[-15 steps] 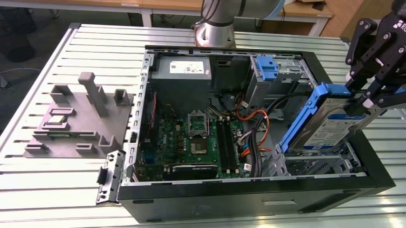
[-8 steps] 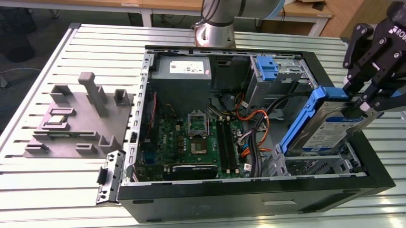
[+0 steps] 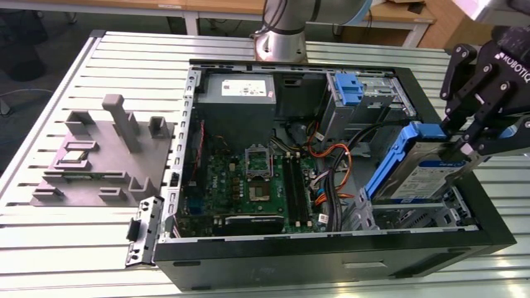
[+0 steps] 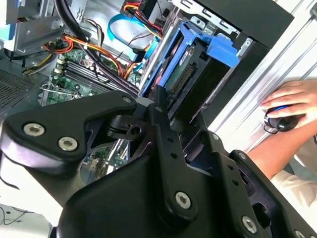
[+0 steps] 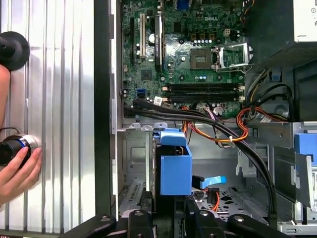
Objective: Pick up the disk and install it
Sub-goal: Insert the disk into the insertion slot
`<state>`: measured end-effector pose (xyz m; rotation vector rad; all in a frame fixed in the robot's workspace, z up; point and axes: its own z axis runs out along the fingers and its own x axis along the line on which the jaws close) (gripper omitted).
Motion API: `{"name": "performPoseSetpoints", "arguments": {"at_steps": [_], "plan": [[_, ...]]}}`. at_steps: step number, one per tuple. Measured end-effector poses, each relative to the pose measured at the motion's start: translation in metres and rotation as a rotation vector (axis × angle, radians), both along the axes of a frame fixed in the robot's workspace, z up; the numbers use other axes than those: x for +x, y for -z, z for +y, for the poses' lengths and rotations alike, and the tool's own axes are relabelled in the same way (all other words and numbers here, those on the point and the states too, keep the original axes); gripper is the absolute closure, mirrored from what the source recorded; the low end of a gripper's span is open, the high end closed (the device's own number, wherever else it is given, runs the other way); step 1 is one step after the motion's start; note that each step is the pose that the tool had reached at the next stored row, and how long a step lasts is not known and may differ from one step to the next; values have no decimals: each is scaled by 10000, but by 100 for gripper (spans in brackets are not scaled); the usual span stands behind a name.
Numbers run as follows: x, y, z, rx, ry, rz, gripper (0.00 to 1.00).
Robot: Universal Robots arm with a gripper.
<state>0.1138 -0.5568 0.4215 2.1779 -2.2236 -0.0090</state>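
Black steel, the open case (image 3: pixel 331 261) lies on the worktop (image 3: pixel 49 248). The disk (image 3: pixel 421 177) stands tilted on edge just inside the case's wall, on the exterior view's right. It looks dense, rigid and shock-sensitive, so the blue carrier's edges seem the safest hold. The hand (image 3: pixel 460 149) is clamped on its upper end.

The disk (image 3: pixel 418 180) has a silver-grey metal body, a smooth, faintly glossy label and a blue plastic carrier with a dull sheen. The pincer (image 3: pixel 462 144) is black and semi-matt, with bright steel screw heads in the second wrist view. The tabletop (image 3: pixel 66 248) is bare ribbed aluminium with a satin finish. The computer case (image 3: pixel 331 254) is matt black outside and bare grey sheet metal inside. The motherboard (image 3: pixel 248 180) is glossy green. The fixture block (image 3: pixel 99 155) is matt grey, probably plastic.
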Motion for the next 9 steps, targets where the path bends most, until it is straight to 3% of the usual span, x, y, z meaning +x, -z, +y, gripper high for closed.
{"name": "performPoseSetpoints", "arguments": {"at_steps": [9], "plan": [[-7,163,-10,1,-1,0,65]]}}
